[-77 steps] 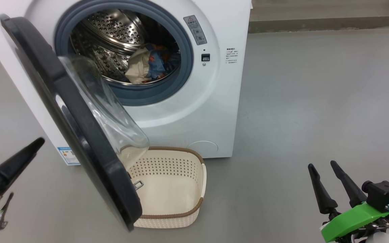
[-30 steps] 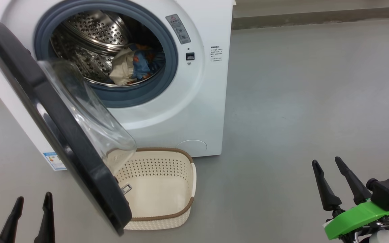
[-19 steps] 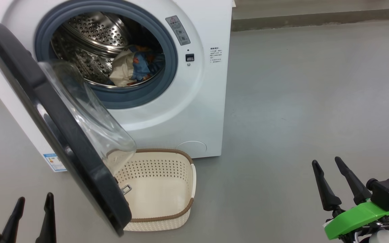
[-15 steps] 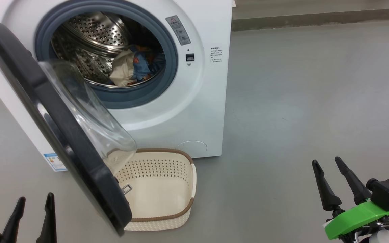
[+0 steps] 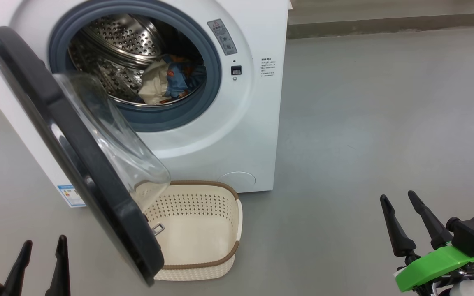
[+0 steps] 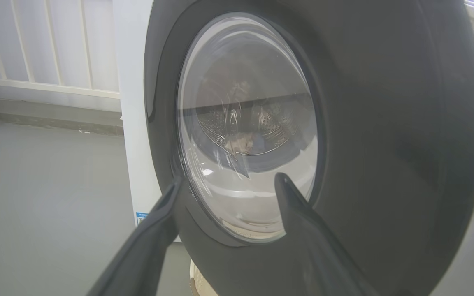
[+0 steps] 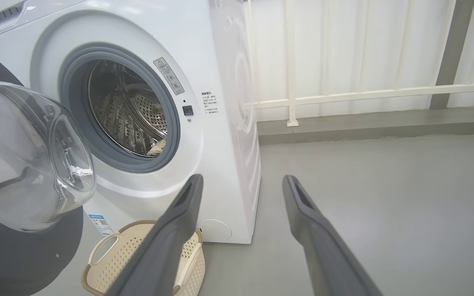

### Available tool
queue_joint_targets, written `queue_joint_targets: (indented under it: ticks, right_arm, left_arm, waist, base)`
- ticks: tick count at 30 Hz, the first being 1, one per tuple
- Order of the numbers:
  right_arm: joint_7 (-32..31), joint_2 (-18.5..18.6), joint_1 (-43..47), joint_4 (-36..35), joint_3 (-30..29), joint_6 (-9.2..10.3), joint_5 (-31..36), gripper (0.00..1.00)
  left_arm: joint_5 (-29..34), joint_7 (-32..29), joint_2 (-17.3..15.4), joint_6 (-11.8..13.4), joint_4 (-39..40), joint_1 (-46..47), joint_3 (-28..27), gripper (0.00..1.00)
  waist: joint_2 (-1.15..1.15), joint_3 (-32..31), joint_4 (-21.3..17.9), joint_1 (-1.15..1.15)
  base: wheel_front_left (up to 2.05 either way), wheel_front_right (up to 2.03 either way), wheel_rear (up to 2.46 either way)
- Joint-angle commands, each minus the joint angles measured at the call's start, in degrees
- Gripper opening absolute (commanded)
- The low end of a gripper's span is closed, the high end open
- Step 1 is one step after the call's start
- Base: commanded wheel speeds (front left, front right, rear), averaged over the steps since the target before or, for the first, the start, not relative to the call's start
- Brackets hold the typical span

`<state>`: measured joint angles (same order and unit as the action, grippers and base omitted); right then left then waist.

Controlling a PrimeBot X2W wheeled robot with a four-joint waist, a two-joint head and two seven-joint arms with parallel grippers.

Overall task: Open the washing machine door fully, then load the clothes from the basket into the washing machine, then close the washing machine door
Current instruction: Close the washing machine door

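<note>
Smooth grey floor (image 5: 385, 115) spread out wide, matte, and soft even light lay across it. Along the far edge ran a low grey kerb (image 7: 385, 129). Behind it rose a white ribbed wall (image 7: 344, 49), a white rail (image 7: 385, 95) crossing it, and a grey post (image 7: 453, 53) leaned at the right.

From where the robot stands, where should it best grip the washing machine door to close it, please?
Likely the washing machine door by its black rim at the free edge, from the outer side beside the left gripper; the glass bowl is smooth.
</note>
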<state>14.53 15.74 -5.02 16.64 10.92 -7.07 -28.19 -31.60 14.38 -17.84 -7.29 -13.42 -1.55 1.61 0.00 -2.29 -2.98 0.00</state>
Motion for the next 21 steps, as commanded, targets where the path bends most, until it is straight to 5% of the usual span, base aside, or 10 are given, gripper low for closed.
queue_joint_targets:
  ticks: [1,2,3,21]
  right_arm:
    - [0.47,1.21,0.13,-1.53,1.06,-0.42,0.65,0.49]
    - [0.47,1.30,0.13,-1.55,1.13,-0.42,0.59,0.31]
    - [0.47,1.41,0.10,-1.61,1.29,-0.42,0.55,0.01]
    - [0.47,4.80,-3.09,-3.58,5.37,-0.42,-0.93,0.00]
  left_arm:
    - [0.57,0.62,-1.25,-0.20,0.92,1.53,-2.25,1.00]
    - [0.56,0.62,-1.24,-0.20,0.92,1.51,-2.22,1.00]
    - [0.57,0.62,-1.23,-0.20,0.91,1.50,-2.19,1.00]
    - [0.93,0.62,-1.40,-0.20,0.01,1.11,-2.69,1.00]
  waist:
    - [0.00,-0.03,0.10,0.00]
    - [0.00,-0.05,0.23,0.00]
    - [0.00,-0.06,0.38,0.00]
    - [0.00,-0.87,9.26,0.00]
  base:
    - [0.00,0.00,0.00]
    - [0.00,0.00,0.00]
    - [0.00,0.00,0.00]
    - [0.00,0.00,0.00]
